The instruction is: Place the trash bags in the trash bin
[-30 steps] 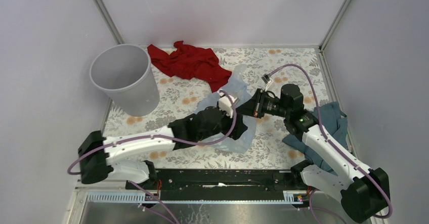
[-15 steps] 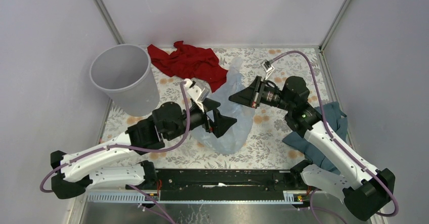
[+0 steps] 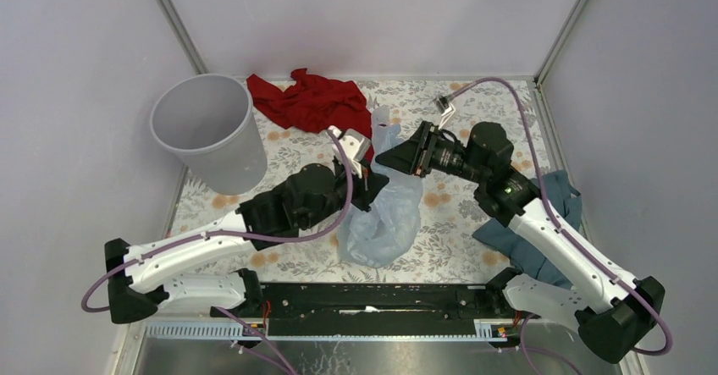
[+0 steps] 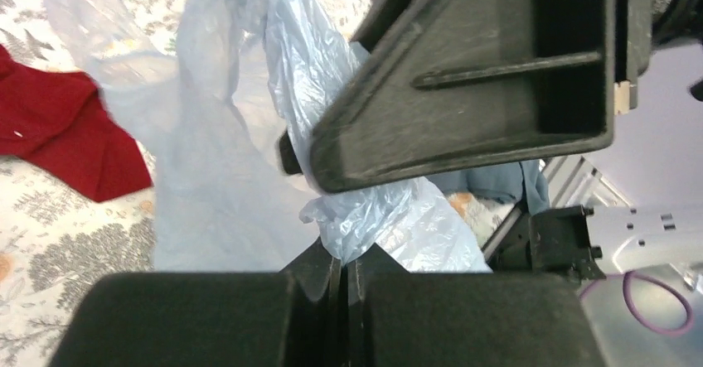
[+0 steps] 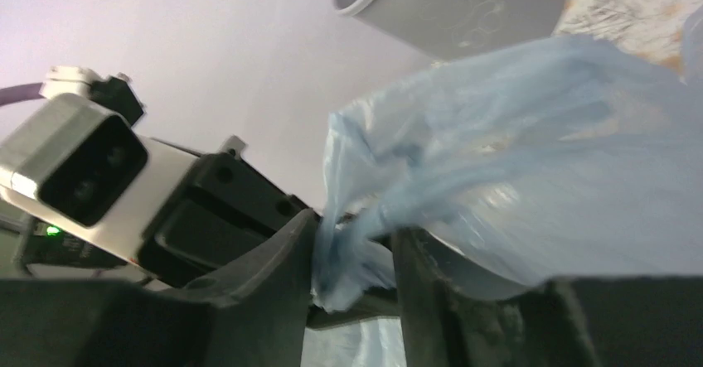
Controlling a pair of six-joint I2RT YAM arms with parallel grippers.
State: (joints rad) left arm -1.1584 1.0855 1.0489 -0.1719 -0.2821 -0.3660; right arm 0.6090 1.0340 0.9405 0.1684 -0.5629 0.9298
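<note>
The trash bag (image 3: pixel 385 218) is thin pale blue film hanging crumpled at the middle of the table. My left gripper (image 3: pixel 372 190) is shut on a gathered fold of the trash bag (image 4: pixel 398 218), and the left wrist view shows the film pinched at the jaw tips (image 4: pixel 344 261). My right gripper (image 3: pixel 383 162) sits just above and right of it, almost touching. It is open, with a strand of the bag (image 5: pixel 530 135) still lying loose between its fingers (image 5: pixel 355 255). The grey trash bin (image 3: pixel 207 129) stands upright at the far left, apart from both grippers.
A red cloth (image 3: pixel 313 104) lies behind the bag, next to the bin. A dark teal cloth (image 3: pixel 542 218) lies under my right arm near the right wall. The walls close in the flowered table (image 3: pixel 474 117) on three sides.
My left gripper, wide open earlier, has come up to the bag beside the right gripper and shut on it. The right gripper's jaws have parted, and the bag now hangs bunched.
</note>
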